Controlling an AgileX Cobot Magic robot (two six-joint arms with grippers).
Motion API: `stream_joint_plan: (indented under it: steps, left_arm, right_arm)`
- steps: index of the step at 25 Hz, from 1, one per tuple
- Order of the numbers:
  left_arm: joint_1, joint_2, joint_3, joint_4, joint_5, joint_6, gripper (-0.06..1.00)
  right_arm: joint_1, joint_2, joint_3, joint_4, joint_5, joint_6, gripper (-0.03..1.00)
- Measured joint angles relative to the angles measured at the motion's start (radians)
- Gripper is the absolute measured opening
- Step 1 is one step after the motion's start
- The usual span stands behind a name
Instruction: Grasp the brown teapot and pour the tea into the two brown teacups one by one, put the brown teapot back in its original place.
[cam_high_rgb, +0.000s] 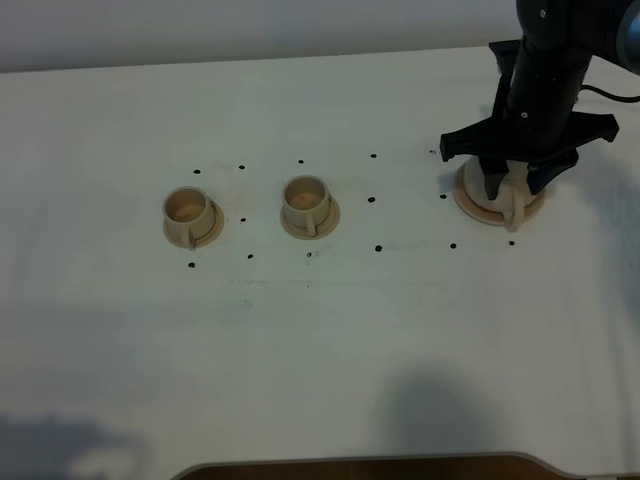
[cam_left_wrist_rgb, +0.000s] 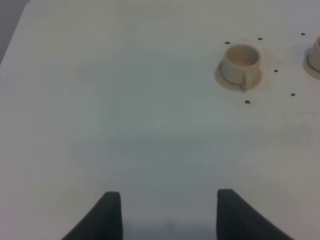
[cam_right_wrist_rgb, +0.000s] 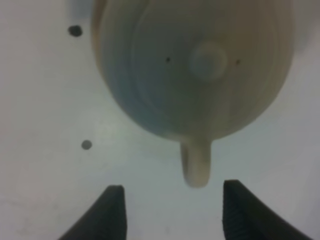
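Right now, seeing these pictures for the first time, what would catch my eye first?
First, the black right end effector, open over the brown teapot at the right of the white table, with the pot's handle lined up with the gap between its fingers. Then two matching brown cups on saucers stand side by side: the far-left teacup and the centre teacup.

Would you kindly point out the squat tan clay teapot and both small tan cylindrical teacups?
Tan clay teapot (cam_right_wrist_rgb: 192, 70): right wrist view, on its lid.
Teacup nearer the teapot (cam_high_rgb: 305, 199): exterior high view, its inside.
Teacup farther from teapot (cam_high_rgb: 187, 209): exterior high view, its inside.
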Motion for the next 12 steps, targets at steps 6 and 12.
stream_joint_plan:
  steps: [6, 12]
  left_arm:
    - [0.0, 0.0, 0.0, 0.0, 0.0, 0.0, 0.46]
    - [0.001, 0.0, 0.0, 0.0, 0.0, 0.0, 0.46]
  right_arm:
    - [-0.013, 0.025, 0.0, 0.005, -0.022, -0.019, 0.45]
    - [-0.013, 0.037, 0.0, 0.008, -0.026, -0.026, 0.45]
